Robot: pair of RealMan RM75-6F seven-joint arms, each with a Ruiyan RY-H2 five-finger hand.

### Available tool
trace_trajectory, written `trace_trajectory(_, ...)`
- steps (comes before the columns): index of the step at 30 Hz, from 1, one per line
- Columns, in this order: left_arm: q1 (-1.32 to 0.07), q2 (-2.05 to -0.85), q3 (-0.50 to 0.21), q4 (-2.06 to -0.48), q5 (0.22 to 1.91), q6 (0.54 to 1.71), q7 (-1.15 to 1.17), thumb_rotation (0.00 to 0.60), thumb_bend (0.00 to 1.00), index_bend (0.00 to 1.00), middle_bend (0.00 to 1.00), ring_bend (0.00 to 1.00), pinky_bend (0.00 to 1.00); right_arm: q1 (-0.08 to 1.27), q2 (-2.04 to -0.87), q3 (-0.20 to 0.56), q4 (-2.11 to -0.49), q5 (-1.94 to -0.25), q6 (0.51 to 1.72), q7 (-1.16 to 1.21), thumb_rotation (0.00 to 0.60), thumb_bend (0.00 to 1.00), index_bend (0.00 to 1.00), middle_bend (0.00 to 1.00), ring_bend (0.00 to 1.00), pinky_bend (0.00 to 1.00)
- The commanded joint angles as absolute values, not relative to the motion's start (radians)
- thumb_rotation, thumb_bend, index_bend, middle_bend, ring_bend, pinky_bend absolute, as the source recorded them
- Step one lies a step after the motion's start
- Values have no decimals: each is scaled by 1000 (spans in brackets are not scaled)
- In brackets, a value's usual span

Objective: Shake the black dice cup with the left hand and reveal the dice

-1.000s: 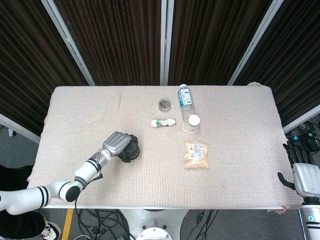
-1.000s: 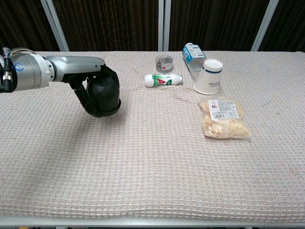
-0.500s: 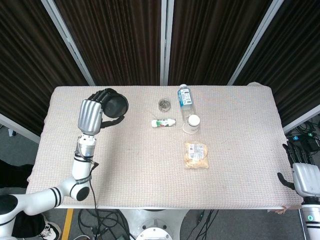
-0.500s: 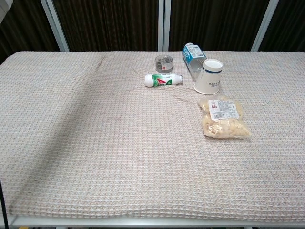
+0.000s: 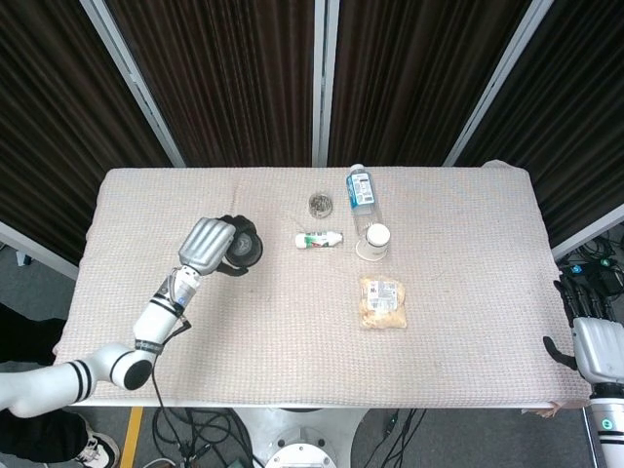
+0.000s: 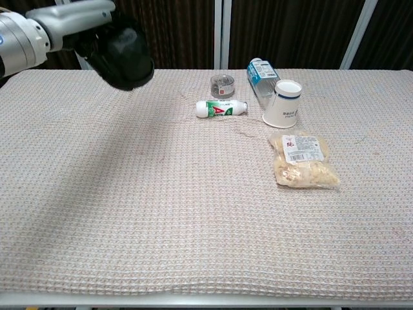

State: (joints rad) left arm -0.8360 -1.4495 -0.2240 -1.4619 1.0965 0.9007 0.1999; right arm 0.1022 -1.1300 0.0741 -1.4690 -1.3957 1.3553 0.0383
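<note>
My left hand [image 5: 207, 244] grips the black dice cup [image 5: 241, 247] and holds it in the air above the left part of the table. In the chest view the same left hand [image 6: 90, 39] carries the cup [image 6: 124, 53] near the upper left corner, well off the cloth. No dice show in either view. My right hand [image 5: 594, 341] hangs off the table's right edge, its fingers straight and apart, holding nothing.
A water bottle [image 5: 361, 187] lies at the back centre with a white paper cup [image 5: 375, 239] beside it. A small white bottle [image 5: 318, 239] lies on its side, a small glass jar [image 5: 320, 203] behind it. A snack bag [image 5: 382, 301] lies right of centre on the woven cloth [image 5: 283, 331].
The left hand swung the cup from low on the table up and far left, out of the chest view, then back down and right to mid-height. The right hand stayed still.
</note>
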Motion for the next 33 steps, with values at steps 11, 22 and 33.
trace_trajectory(11, -871, -1366, -201, -1607, 974, 826, 236, 600, 92, 480, 538, 463, 550, 105, -1136, 74, -1458, -1391, 1345, 43, 600, 195, 0, 1, 0, 0)
trace_trajectory(22, -798, -1439, -143, -1730, 1406, 954, -41, 600, 92, 479, 537, 463, 548, 110, -1144, 73, -1449, -1382, 1328, 37, 600, 195, 0, 1, 0, 0)
trace_trajectory(33, -878, -1421, -216, -1384, 1165, 793, 116, 600, 91, 436, 536, 463, 542, 107, -1141, 78, -1442, -1376, 1334, 51, 600, 195, 0, 1, 0, 0)
